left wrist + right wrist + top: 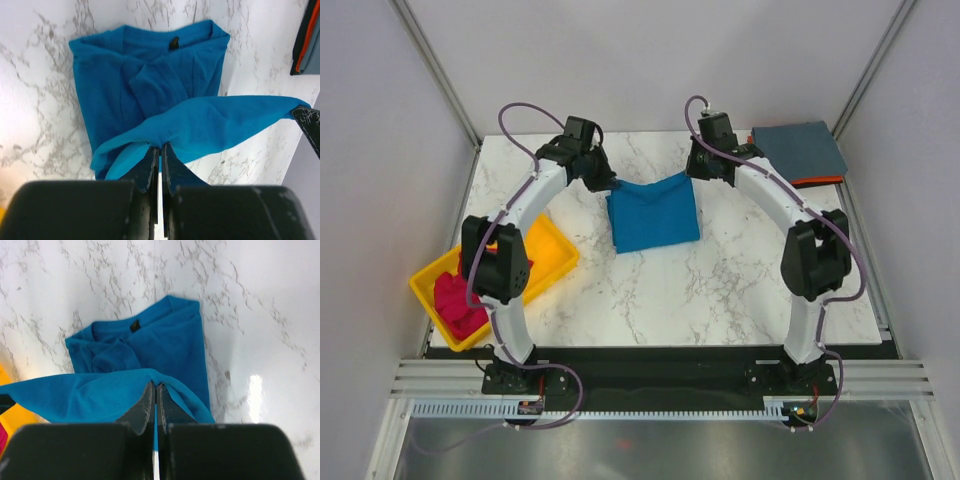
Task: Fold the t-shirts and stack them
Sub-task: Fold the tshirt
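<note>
Soft cloth: the blue t-shirt [653, 215] sags, light and limp. Its far corners sit clenched in the left pincer [160, 150] and right pincer [155, 390].

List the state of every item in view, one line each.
blue tee: part-folded on the table, far edge lifted between both claws
left claw: shut on blue tee
right claw: shut on blue tee
magenta tee: crumpled in the tray
tray: upright, holding magenta tee
grey tee: folded flat on top of orange tee
orange tee: under grey tee, only an edge showing
</note>
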Controlling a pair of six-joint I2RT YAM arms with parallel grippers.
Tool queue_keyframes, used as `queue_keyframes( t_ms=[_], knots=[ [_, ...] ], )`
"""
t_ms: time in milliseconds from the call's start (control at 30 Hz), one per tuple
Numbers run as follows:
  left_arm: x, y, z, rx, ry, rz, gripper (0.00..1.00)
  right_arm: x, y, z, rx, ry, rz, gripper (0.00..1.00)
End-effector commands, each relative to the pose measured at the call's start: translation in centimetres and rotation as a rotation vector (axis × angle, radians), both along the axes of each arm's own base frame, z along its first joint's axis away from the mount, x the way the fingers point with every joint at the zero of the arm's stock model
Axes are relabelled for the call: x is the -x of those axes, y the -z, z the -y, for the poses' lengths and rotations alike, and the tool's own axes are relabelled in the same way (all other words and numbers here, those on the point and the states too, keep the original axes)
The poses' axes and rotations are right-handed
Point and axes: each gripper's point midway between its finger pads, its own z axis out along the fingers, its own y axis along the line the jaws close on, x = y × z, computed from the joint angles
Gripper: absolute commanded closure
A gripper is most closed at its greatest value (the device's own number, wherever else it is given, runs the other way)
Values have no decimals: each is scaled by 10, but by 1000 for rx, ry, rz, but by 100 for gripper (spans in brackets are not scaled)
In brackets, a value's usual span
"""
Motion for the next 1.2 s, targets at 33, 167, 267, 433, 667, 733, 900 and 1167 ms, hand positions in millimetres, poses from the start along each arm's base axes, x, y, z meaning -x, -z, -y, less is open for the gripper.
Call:
queue_keyframes(
  t_ms=[33, 167, 267, 433, 667, 733, 900, 1167],
  knots=[
    [-51, -1, 2, -13, 75, 80, 98, -52, 6, -8, -36, -12, 66, 99],
    [-84, 34, -16, -72, 14, 54, 98, -88, 28, -23, -90, -38, 103, 93],
    [-106, 54, -36, -104, -39, 39, 81, -112, 55, -28, -124, -70, 78, 80],
    [-116, 43, -54, -172, -63, 66, 69, -110, 46, -10, -99, -89, 77, 55],
    [-84, 42, -18, -126, 70, 48, 70, -43, 59, 4, -69, -184, -14, 52],
    [-77, 47, -9, -111, 110, 39, 71, -34, 62, 3, -66, -213, -24, 51],
    [-77, 71, -1, -107, 129, 8, 74, -22, 78, -1, -57, -292, -53, 51],
    [-110, 111, -15, -143, 107, -8, 75, -47, 127, 3, -24, -253, -80, 62]
  ],
)
